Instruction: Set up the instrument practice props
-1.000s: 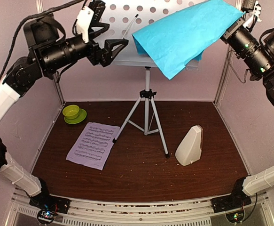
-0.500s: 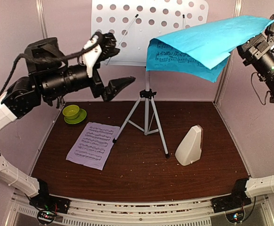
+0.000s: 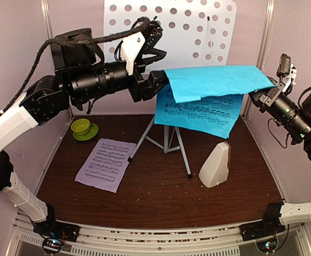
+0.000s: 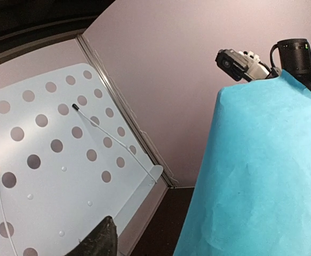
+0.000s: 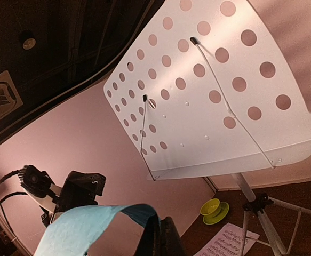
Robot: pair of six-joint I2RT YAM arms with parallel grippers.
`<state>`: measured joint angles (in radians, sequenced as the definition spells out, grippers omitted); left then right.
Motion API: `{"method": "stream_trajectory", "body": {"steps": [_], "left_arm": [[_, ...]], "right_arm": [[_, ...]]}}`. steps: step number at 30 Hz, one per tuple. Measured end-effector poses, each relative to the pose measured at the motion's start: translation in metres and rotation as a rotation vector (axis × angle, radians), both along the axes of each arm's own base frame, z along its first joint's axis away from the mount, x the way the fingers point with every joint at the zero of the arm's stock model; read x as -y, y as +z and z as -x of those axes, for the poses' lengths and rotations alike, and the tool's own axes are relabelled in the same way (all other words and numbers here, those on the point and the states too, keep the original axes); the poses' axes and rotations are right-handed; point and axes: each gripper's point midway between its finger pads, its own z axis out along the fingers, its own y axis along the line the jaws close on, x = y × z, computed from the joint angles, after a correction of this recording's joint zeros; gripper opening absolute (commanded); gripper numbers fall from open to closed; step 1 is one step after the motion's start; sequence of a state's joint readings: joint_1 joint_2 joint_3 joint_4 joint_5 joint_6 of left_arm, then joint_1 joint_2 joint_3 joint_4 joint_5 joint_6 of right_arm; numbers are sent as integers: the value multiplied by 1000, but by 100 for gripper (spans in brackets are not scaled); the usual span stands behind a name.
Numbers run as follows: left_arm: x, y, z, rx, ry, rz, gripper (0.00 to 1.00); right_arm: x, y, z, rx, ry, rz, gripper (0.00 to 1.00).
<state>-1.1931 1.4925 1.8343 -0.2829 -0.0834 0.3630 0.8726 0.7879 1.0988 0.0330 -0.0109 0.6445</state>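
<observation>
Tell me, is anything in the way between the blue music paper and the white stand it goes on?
Nothing visible is. The cyan page hangs in the air in front of the white stand's desk, and that desk is bare. Only its thin wire page holders lie against it; the page may need to slip behind them.

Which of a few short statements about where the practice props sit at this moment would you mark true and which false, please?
1. The lilac page lies flat on the table. True.
2. The cyan page rests on the ledge of the music stand. False: it hangs in the air in front of the stand, its right edge pinched in the right hand.
3. The metronome stands upright, to the right of the tripod. True.
4. The green bowl sits on the lilac page. False: it sits on its saucer, beyond the page.
</observation>
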Motion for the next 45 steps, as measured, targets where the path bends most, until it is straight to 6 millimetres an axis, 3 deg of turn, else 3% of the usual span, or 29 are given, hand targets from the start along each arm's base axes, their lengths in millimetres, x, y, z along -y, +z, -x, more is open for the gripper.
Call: {"method": "stream_trajectory", "body": {"steps": [5,7,10,13,16,18,22,26,34,40,45], "left_arm": [[4,18,7,-34,-48,56,42],[8,22,9,-45,-71,66,29],[16,28,13,-70,-110,79,1],[22,30,14,-100,-133,85,0],[21,28,10,-162,-138,95,0],[18,25,4,-201,-146,99,0],[2,17,-18,-278,-154,82,0],[-11,11,-21,-337,-207,58,0],[-8,-5,7,-430,-348,-10,0],[-10,-4,8,-477,-395,-5,0],[-16,-1,-1,-509,-382,15,0]], "right_arm": [[6,-10,8,6,9,8,0],[6,-12,10,11,15,16,0],[5,-14,15,20,37,33,0],[3,-14,20,40,59,51,1],[-1,-18,22,53,75,83,40],[-4,-21,22,62,77,122,56],[-9,-15,20,96,64,222,70],[-11,1,19,146,41,279,75],[-29,26,6,204,29,360,74],[-44,12,-1,201,49,450,44],[-42,15,7,236,68,460,27]]}}
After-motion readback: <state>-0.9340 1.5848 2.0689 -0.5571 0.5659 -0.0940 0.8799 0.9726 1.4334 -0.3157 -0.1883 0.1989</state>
